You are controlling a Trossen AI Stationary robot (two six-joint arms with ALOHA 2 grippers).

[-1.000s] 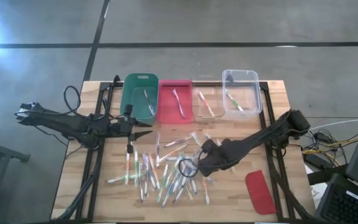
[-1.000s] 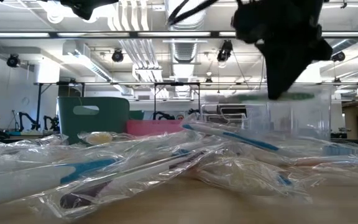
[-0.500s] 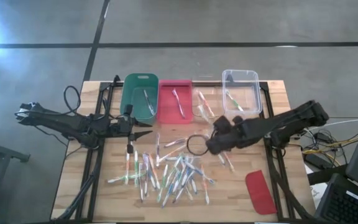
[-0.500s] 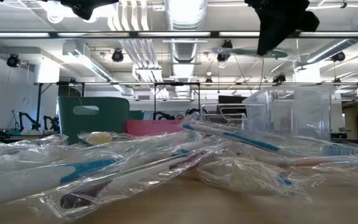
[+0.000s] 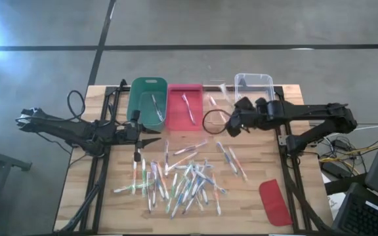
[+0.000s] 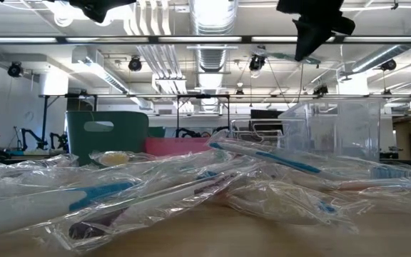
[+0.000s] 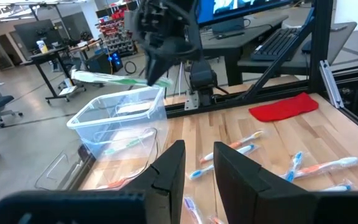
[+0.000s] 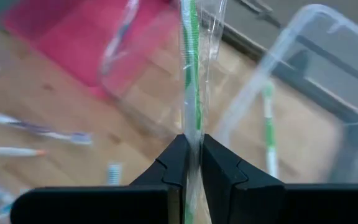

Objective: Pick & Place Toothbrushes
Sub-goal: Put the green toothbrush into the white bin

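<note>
Toothbrushes (image 5: 182, 177): some dozens, wrapped in clear film, scattered mid-desk
Desk (image 5: 287, 164): pale wood planks, dark frame rails at both sides
Room: grey floor with dark lines; ceiling ducts and strip lights seen from desk level
Bins: four in a row at the far edge – green (image 5: 147, 101), pink (image 5: 184, 106), two clear (image 5: 254, 92); one or two brushes in each
Cloth (image 5: 275, 202): one, red, near right corner
Right hand (image 8: 190, 152): clamped on a green brush (image 8: 190, 74), raised beside the clear bins
Left hand (image 5: 151, 139): partly apart, holding nothing, near the green bin
</note>
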